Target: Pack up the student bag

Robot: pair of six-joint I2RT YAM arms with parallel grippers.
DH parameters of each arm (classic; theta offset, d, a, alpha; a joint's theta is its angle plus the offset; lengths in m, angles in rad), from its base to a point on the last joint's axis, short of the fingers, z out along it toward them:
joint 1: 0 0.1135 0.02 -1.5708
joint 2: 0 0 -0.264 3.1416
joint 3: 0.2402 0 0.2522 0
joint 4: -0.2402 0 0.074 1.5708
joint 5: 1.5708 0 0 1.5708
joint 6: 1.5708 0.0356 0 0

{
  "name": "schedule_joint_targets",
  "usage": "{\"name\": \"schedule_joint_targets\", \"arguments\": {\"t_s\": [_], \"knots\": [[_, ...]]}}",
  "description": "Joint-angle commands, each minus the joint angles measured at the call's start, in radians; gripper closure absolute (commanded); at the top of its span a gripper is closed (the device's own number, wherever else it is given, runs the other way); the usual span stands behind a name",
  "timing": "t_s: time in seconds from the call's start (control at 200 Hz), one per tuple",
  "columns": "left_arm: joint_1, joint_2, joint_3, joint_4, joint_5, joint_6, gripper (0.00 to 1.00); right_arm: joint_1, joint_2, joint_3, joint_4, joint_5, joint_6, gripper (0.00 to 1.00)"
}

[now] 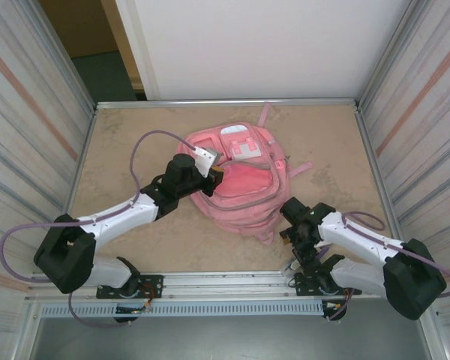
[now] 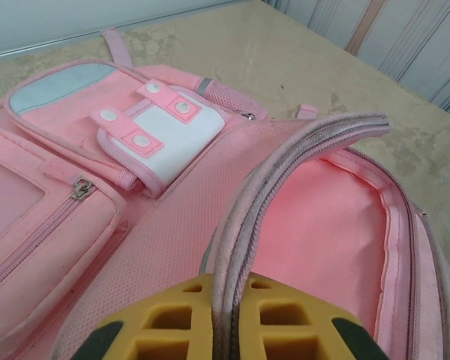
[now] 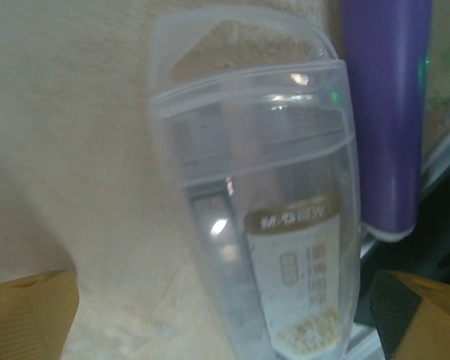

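At the near right edge of the table [image 1: 120,135], you have a clear plastic case [image 3: 262,187] lying between the spread, empty fingers of the right gripper [image 1: 294,238]. A purple tube [image 3: 386,112] sits just beside it. That arm is folded low. The student bag [image 1: 244,184] lies mid-table with its mouth gaping. The left gripper [image 1: 212,174], arm stretched forward, is clamped on its piped rim [image 2: 285,172].

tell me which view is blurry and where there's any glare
right wrist view: softest, the clear case sits close to the lens and blurs, small white glints on its plastic; left wrist view: the student bag pockets are sharp, the rim nearest the lens goes soft; top external view: even light, faint shadows on the table, no glare
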Motion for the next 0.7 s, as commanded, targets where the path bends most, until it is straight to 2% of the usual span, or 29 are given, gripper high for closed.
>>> {"name": "schedule_joint_targets", "arguments": {"t_s": [0.0,0.035,0.215,0.541,0.691], "knots": [[-0.005,-0.052,-0.002,0.027,-0.015,0.008,1.0,0.017,0.012,-0.019,0.049,0.049,0.082,0.01],[-0.005,-0.052,-0.005,0.03,-0.014,0.011,1.0,0.019,0.015,-0.015,0.042,0.066,0.081,0.0],[-0.01,-0.052,-0.006,0.021,-0.019,0.008,1.0,0.029,0.003,-0.032,0.1,0.08,0.088,0.15],[-0.01,-0.041,-0.003,0.025,-0.016,0.0,1.0,0.044,-0.004,0.001,0.09,0.107,0.095,0.53],[-0.01,-0.043,0.001,0.016,-0.017,0.0,1.0,0.05,-0.018,0.036,0.076,0.111,0.089,0.54]]}}
